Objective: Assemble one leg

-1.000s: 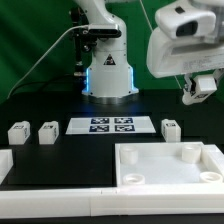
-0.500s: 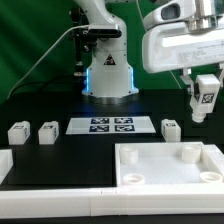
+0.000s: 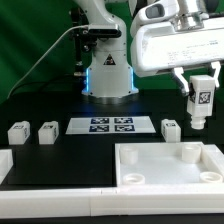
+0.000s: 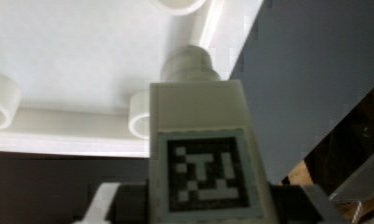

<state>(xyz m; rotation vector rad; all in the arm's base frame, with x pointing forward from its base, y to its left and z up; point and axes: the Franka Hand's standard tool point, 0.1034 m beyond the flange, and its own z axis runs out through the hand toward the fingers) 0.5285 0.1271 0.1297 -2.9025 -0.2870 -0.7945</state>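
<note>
My gripper [image 3: 201, 92] is shut on a leg [image 3: 201, 102], a small white block with a black-and-white tag, held upright in the air at the exterior view's right, above the far right corner of the large white tray [image 3: 150, 165]. In the wrist view the held leg [image 4: 198, 140] fills the middle, its tag facing the camera and its rounded peg end pointing at the tray [image 4: 77, 50] and its round sockets. Three more legs lie on the black table: two at the exterior view's left [image 3: 17, 132] [image 3: 47, 131] and one by the marker board's right end [image 3: 170, 127].
The marker board [image 3: 111, 125] lies flat in the middle of the table. The robot base [image 3: 108, 70] stands behind it. A white raised edge [image 3: 5, 165] sits at the front left. The tray has round sockets at its corners [image 3: 190, 152] [image 3: 130, 175].
The gripper with the leg has come a little toward the exterior view's left, closer to the tray's far right corner. The other parts have not moved.
</note>
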